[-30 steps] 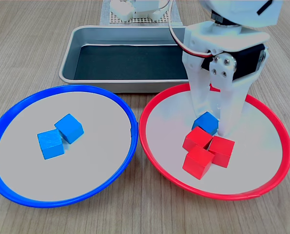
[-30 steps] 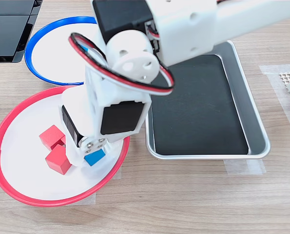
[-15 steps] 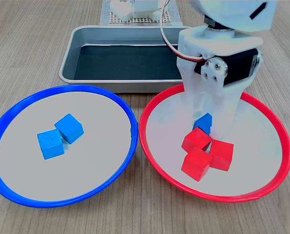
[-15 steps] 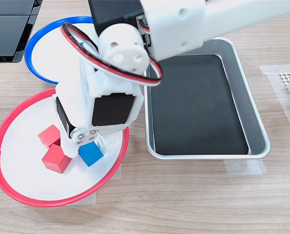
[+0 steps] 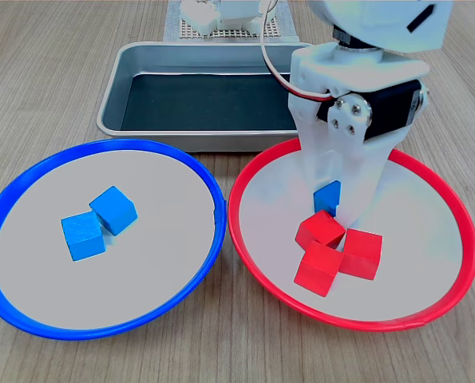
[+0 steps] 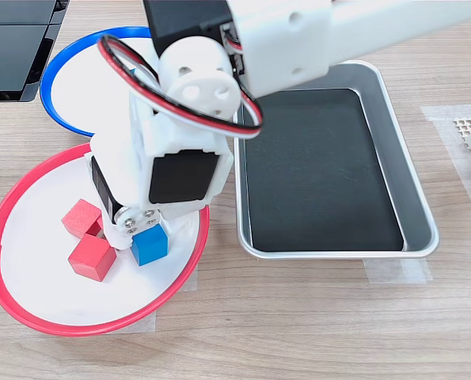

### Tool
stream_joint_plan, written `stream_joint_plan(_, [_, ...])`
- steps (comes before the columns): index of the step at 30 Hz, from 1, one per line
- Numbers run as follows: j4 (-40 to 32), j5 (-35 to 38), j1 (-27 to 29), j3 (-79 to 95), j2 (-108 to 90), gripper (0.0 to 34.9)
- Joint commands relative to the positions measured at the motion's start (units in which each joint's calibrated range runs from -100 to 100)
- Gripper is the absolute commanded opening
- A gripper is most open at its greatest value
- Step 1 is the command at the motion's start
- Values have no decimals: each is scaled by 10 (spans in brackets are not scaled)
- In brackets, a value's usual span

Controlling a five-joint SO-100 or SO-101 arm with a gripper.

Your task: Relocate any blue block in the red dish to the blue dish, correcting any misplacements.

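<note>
Since half a second ago the white gripper (image 5: 330, 209) has narrowed around the small bright blue cube (image 5: 327, 196), and the red cubes have nudged toward the first exterior view's left; blue cube sits inside the round red-rimmed dish (image 5: 429, 313); jaws clamped on its sides; second exterior view shows its full top face (image 6: 149, 244), first exterior view only a sliver between the fingers; count: three red cubes (image 5: 320, 230) in first exterior view, two visible in second; two blue cubes (image 5: 112, 209) in the round blue-rimmed dish (image 5: 29, 317); one rectangular metal tray (image 5: 141, 53).
</note>
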Motion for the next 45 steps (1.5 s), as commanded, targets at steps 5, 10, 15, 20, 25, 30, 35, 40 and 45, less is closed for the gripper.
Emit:
stream_joint_plan(5, [6,-23,-24,-56,-40,1])
stream_joint_plan(10, [4,-41,-56,-71,-91,1])
stream_joint_plan(15, [-14,-43,-41,-25,-162,1])
stream_joint_plan(20, [-71,-34,37,52,-228,1])
stream_joint_plan(25, [-98,-26,128,63,-249,1])
stream_joint_plan(30, [-130,-23,190,93,-250,1])
stream_joint_plan(35, [-127,-21,220,107,-231,1])
stream_joint_plan(40, [-88,-21,235,84,-185,1])
stream_joint_plan(45, [-64,-24,236,24,-123,1])
